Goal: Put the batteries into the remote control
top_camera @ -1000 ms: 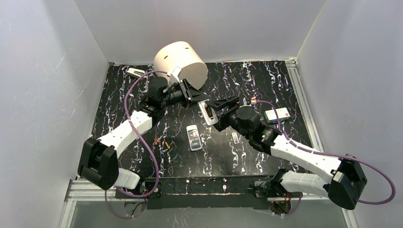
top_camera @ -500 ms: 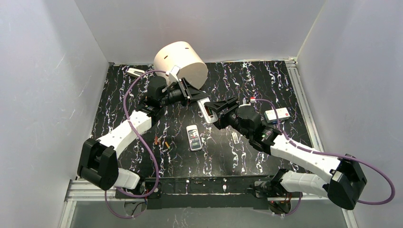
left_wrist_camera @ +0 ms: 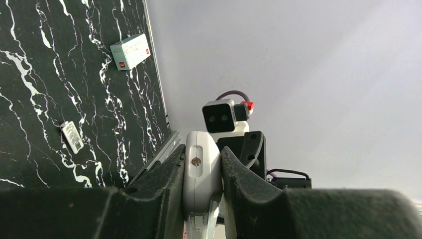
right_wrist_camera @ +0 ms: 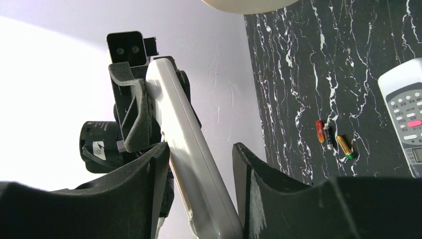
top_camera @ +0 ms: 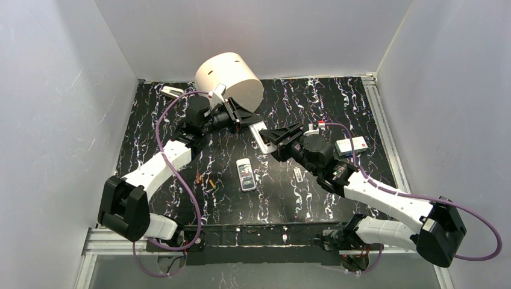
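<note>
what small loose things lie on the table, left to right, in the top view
small white object → batteries → buttoned remote → small white cover piece → white box

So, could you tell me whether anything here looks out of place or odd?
Nothing looks damaged or spilled. The slim white plastic remote control is held aloft, tilted, clamped in the left fingers and lying between the right fingers, while the small orange-red and greenish batteries lie loose on the black marbled table.
</note>
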You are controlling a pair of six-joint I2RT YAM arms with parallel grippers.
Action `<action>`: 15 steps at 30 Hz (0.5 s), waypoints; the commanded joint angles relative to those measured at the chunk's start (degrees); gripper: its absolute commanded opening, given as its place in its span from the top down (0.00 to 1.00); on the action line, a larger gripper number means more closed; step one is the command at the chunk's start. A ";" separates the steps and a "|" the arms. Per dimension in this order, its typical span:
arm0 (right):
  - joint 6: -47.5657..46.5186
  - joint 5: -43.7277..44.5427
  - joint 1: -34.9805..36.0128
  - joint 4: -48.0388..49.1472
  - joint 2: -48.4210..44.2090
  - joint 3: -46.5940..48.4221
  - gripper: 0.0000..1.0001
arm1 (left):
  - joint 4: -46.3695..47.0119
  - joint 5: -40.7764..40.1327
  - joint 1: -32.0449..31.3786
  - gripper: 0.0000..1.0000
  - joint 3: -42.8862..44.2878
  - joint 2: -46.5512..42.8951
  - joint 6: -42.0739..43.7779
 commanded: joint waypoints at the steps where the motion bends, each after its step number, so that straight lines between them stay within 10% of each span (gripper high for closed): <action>1: -2.97 2.05 -0.35 6.75 -1.08 -1.39 0.40 | 0.65 4.34 -0.74 1.00 1.07 -3.37 -1.29; 8: -8.69 2.28 -0.33 12.99 -3.01 -3.20 0.07 | 0.65 4.71 -0.22 1.00 0.78 -2.92 -0.80; 15: -21.29 0.21 -0.64 15.21 -8.30 -5.94 0.17 | 0.65 6.01 0.67 1.00 0.70 -2.47 0.86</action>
